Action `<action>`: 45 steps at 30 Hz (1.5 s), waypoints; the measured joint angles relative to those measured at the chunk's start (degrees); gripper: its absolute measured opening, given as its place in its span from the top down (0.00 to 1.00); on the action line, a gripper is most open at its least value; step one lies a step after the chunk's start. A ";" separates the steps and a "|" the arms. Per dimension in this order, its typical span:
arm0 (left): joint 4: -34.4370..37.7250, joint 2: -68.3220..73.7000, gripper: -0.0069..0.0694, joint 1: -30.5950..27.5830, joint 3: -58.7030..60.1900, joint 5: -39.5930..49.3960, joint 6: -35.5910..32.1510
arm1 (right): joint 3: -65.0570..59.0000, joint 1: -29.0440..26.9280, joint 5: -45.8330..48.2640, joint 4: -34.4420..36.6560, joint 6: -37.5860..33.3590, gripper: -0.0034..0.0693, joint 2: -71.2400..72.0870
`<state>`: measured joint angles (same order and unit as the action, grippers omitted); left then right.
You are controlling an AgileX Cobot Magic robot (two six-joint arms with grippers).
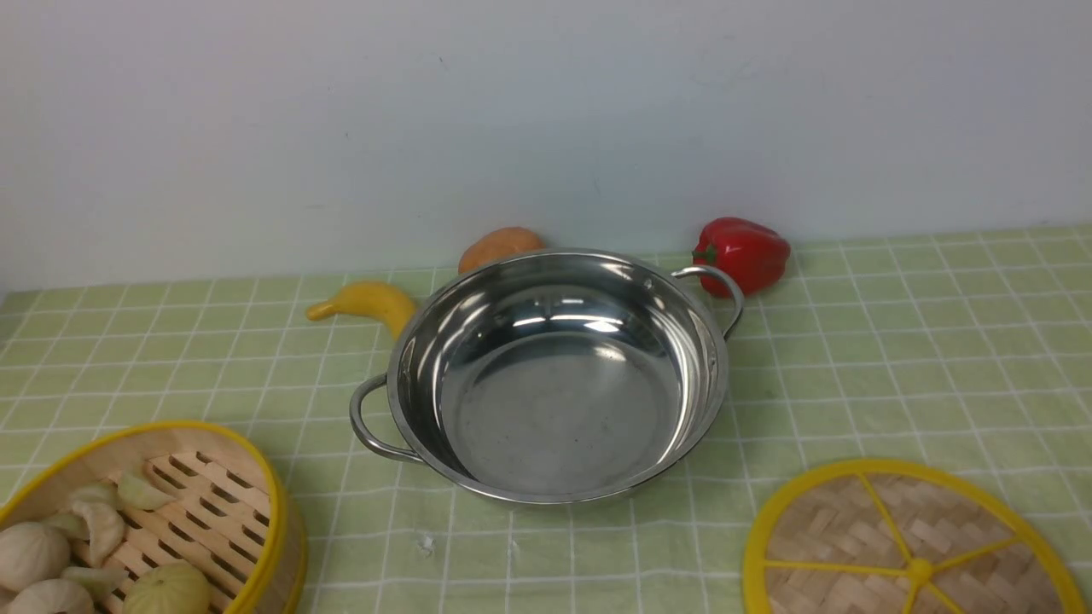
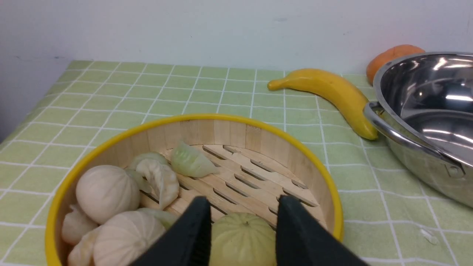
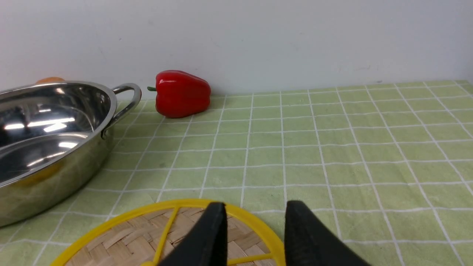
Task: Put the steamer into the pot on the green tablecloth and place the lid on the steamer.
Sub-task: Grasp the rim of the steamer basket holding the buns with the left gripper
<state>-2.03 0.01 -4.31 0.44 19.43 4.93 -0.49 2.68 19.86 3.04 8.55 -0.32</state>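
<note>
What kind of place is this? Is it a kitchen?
Probably a pretend kitchen tabletop, not a real one: a shiny pot, a steamer of buns and a toy-looking banana on a green tablecloth by a bare wall.

Items recorded: one steel pot (image 1: 559, 384) with two loop handles (image 1: 367, 422); one bamboo steamer (image 2: 221, 133); one woven lid (image 1: 913, 546); one banana (image 1: 367, 303); one red pepper (image 1: 744, 251); one orange fruit (image 1: 499, 247); one checked green cloth (image 1: 896, 358). Inside the steamer, at least three round buns (image 2: 107, 192) and three dumplings (image 2: 190, 162) were counted; the full total could not be settled.
</note>
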 joint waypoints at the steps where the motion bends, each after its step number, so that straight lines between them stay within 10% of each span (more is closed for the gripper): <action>1: 0.00 0.00 0.59 0.00 0.00 0.00 0.00 | 0.00 0.00 0.00 0.00 0.00 0.62 0.00; 22: 0.45 0.00 0.59 0.00 0.00 -0.55 0.26 | 0.00 0.00 0.00 0.00 0.17 0.62 0.00; 36: 20.30 -0.05 0.59 0.00 -0.54 -19.02 8.05 | 0.00 0.00 0.00 0.00 0.17 0.62 0.00; 45: 8.89 15.96 0.59 0.00 -26.37 17.28 2.91 | 0.00 0.00 -0.04 0.00 0.17 0.62 0.00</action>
<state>6.86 15.97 -4.31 -25.93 36.70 7.84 -0.49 2.68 19.82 3.04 8.72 -0.32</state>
